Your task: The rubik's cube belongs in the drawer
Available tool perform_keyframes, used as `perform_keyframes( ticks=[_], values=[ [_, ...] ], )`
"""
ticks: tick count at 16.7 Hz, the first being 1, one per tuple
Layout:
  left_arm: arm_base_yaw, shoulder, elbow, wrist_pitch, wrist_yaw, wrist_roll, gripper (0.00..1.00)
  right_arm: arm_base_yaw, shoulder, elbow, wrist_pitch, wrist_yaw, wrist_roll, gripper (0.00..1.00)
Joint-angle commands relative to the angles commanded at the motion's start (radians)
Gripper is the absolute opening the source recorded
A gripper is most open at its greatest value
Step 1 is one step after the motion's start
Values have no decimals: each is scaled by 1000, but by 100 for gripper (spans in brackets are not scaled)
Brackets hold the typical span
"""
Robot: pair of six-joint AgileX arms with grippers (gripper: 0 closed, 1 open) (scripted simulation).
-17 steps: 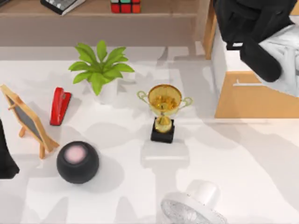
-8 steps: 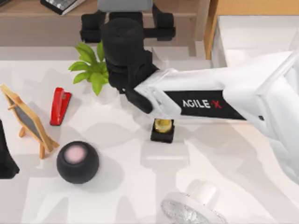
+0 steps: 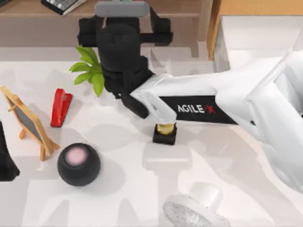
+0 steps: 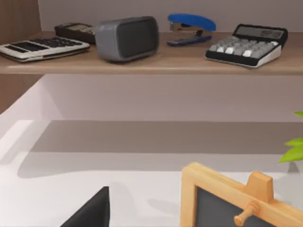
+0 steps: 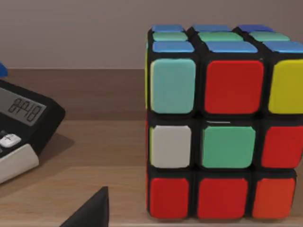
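The rubik's cube (image 5: 222, 123) stands on the wooden shelf and looms large in the right wrist view, showing red, green, yellow, white and blue stickers on a black grid. My right gripper (image 3: 124, 16) reaches across the table to that shelf at the back and hovers open just in front of the cube, which is not between its fingers. In the top view the gripper covers the cube. The drawer (image 3: 215, 33) stands pulled out at the back right, its white interior showing. My left arm (image 3: 4, 163) stays parked at the left edge.
Under the right arm stand a trophy base (image 3: 164, 134) and a potted plant (image 3: 87, 71). A red stapler (image 3: 60, 108), small chalkboard (image 3: 28, 123), black round speaker (image 3: 78, 164) and white fan (image 3: 194, 210) lie on the table. A calculator (image 5: 19, 127) sits beside the cube.
The right arm swung from over the drawer at the right across to the back shelf, then edged a little left and closer to the cube. The left arm has not moved.
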Motion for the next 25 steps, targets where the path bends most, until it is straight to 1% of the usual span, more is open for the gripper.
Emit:
perform_keyframes(
  ticks=[3, 10, 16, 25],
  values=[
    [0, 0, 0, 0, 0, 0, 100, -12, 32, 63, -25, -14, -1, 100],
    [0, 0, 0, 0, 0, 0, 100, -68, 160, 310, -141, -69, -4, 100],
    [0, 0, 0, 0, 0, 0, 100, -75, 177, 340, -155, -76, -4, 100],
    [0, 0, 0, 0, 0, 0, 100, -75, 177, 340, -155, -76, -4, 32]
  ],
)
